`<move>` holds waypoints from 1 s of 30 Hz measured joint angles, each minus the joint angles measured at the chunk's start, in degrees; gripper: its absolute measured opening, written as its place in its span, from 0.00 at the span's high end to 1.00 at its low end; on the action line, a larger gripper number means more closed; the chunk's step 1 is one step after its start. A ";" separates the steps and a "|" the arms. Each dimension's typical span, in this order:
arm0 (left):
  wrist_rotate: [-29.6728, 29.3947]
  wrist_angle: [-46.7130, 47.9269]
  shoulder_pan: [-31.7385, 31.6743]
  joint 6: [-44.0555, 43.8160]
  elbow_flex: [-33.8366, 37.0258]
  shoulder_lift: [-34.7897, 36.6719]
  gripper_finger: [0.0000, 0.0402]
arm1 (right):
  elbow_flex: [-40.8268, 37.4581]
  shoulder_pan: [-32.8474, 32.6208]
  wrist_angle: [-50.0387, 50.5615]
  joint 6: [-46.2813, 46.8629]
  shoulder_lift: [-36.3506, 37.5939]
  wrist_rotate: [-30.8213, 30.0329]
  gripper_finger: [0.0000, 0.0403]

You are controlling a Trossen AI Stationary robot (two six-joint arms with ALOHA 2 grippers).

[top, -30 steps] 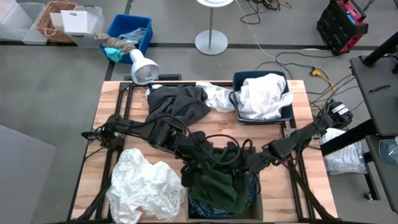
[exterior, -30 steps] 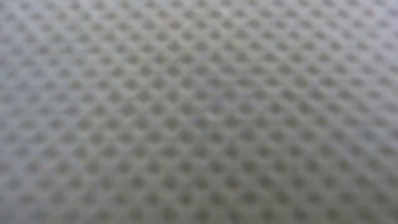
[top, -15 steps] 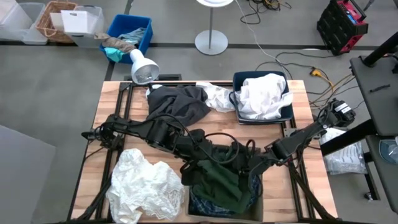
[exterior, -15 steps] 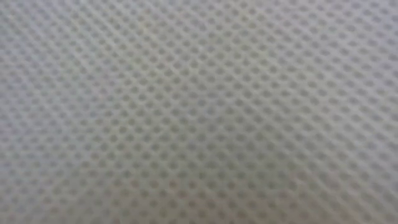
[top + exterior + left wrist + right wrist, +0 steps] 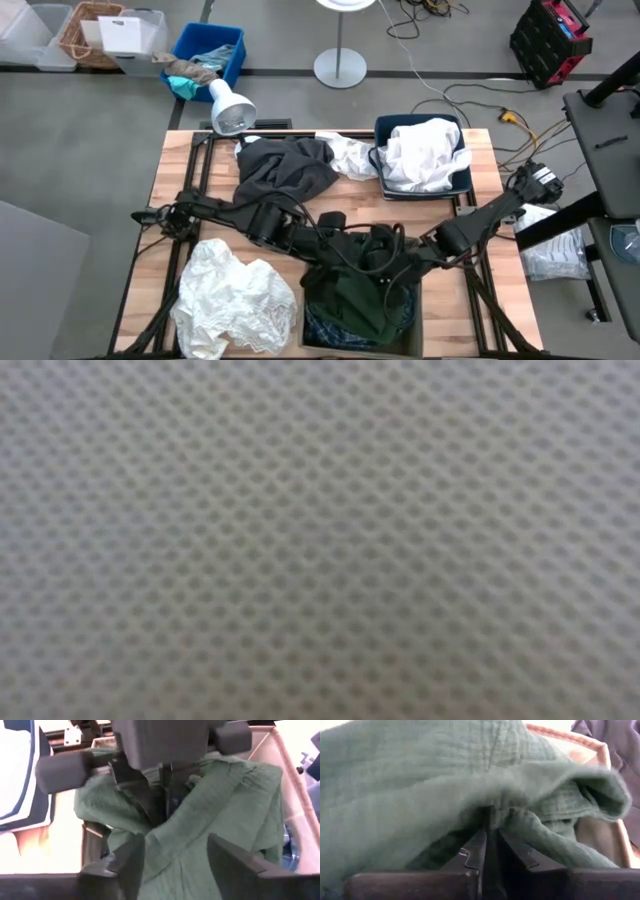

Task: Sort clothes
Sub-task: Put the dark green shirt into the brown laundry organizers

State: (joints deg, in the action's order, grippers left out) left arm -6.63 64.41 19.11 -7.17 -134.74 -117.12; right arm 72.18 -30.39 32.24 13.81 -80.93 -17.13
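**Green garment at the front box, both tools on it**

My left tool, reaching in low from the left, hangs with fingers apart over the dark green garment, which lies in the box at the worktop's front edge. My right tool, stretched in from the right, is pinched together on a fold of it. No writing legible.

on the table, a crumpled garment lies at the front left. a second garment is spread at the back centre, with another piece of clothing just to its right. a bin at the back right holds more clothes. at the front centre, a garment sits in a box on the table, over another garment.
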 joint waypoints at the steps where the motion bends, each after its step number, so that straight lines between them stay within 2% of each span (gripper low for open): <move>1: 0.00 -0.20 0.00 0.61 0.00 -0.17 0.57 | 1.06 -0.02 1.59 0.13 0.00 0.00 0.87; 5: 0.34 -2.18 -0.02 3.29 0.00 -1.36 0.72 | 5.14 -0.16 7.80 2.34 0.02 -0.10 0.77; 11: 6.75 -5.13 -0.02 6.73 0.47 -4.08 0.97 | 11.82 -0.16 19.59 6.21 0.21 -0.30 0.64; 18: 7.84 -5.00 -0.02 8.70 0.52 -7.14 0.99 | 16.81 -1.40 29.19 12.19 1.95 1.25 0.60; 23: 9.11 -4.69 -0.03 8.59 0.68 -9.12 1.00 | 16.90 -3.67 31.76 19.23 3.26 2.19 0.67; 30: 9.07 -4.99 -0.18 7.04 0.63 -12.57 1.00 | 16.24 -7.67 37.56 28.28 2.71 2.14 0.91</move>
State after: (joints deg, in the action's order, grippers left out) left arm 2.44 59.42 18.93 -0.12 -134.10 -129.70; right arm 88.42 -38.05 69.80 42.09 -78.22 -14.99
